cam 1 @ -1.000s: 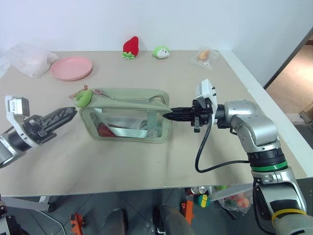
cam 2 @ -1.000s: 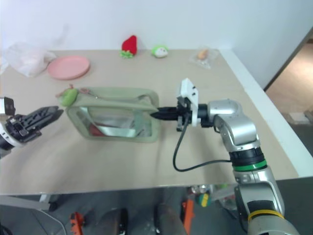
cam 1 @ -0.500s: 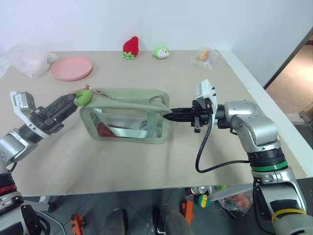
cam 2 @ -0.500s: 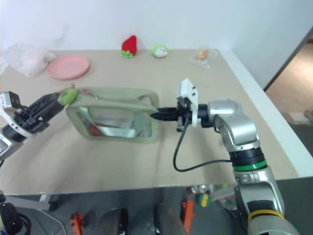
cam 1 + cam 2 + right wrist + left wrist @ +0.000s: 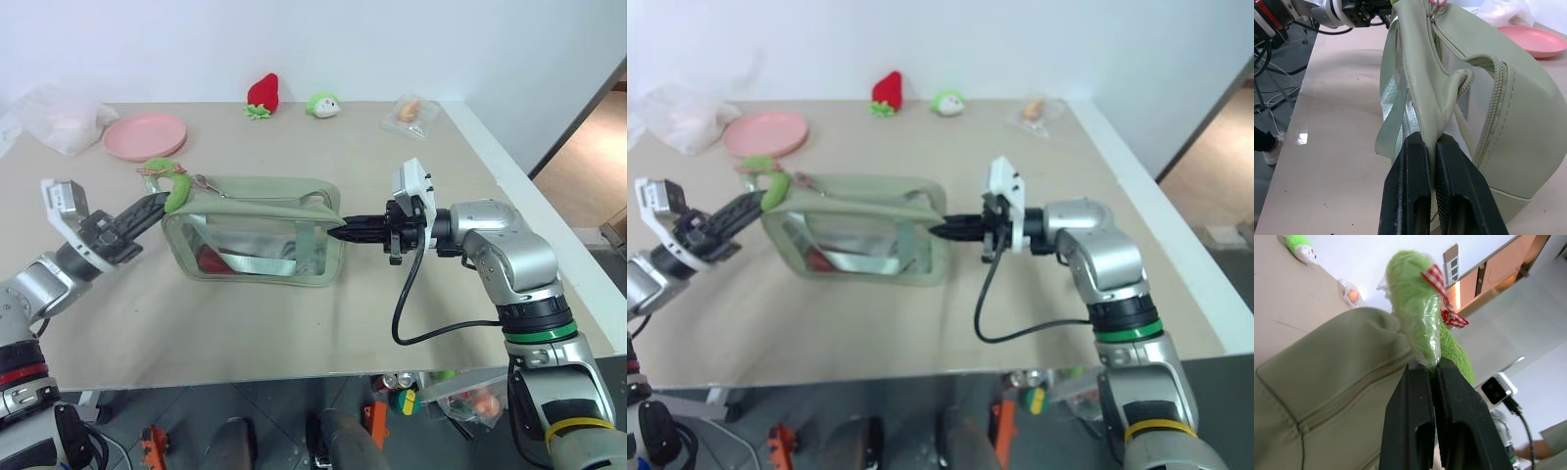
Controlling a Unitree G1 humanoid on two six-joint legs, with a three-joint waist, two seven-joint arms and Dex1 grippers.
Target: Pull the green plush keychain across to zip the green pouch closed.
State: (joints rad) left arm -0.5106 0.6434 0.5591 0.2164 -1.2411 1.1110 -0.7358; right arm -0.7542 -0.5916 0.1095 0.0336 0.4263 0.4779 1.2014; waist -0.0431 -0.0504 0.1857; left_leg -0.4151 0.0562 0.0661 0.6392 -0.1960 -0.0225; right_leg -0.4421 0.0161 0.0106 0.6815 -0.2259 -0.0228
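The green pouch [image 5: 257, 231] stands mid-bench [image 5: 294, 323], zipper still open along its top. At its right end the right end effector [image 5: 336, 230] is clamped on the pouch's end flap, bracing it, exactly as 1 second ago. The change is on the other side: the left end effector [image 5: 165, 202], gaping and short of the pouch 1 second ago, has come in and snapped closed on the green plush keychain [image 5: 176, 189] at the pouch's left top corner; the left wrist view shows both fingers pinching its wrapped lower end. So the pull tab is secured, and dragging it rightward can begin. Farther back lie a pink plate [image 5: 144, 135], a strawberry plush [image 5: 262, 94] and a round plush [image 5: 322, 103].
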